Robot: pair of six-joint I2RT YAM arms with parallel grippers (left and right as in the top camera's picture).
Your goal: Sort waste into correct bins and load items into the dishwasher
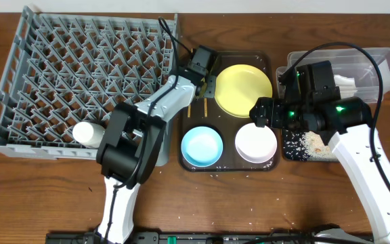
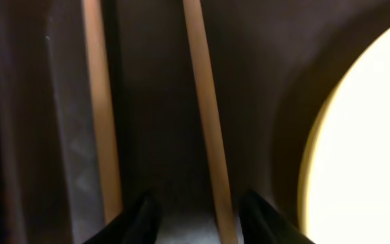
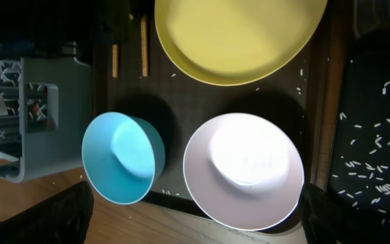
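Note:
The wooden chopsticks point(image 1: 199, 106) lie at the left edge of the brown serving tray, beside the yellow plate point(image 1: 242, 89). My left gripper point(image 1: 204, 85) is low over them and closing; in the left wrist view one chopstick point(image 2: 207, 115) runs between the fingertips point(image 2: 196, 218), the other point(image 2: 100, 115) lies to the left. My right gripper point(image 1: 263, 112) hovers wide open above the white bowl point(image 1: 256, 142), which also shows in the right wrist view point(image 3: 246, 169). The blue bowl point(image 1: 202, 146) sits beside it. The white cup point(image 1: 87, 132) lies in the grey dish rack point(image 1: 26, 74). The wrapper is out of view.
The brown serving tray point(image 1: 271, 65) holds plate, bowls and chopsticks. The black tray point(image 1: 291, 152) at right holds rice scraps point(image 1: 315, 141). The clear tub point(image 1: 382, 59) behind it holds the white napkin point(image 1: 344, 83). Loose rice grains lie on the brown tray and the table.

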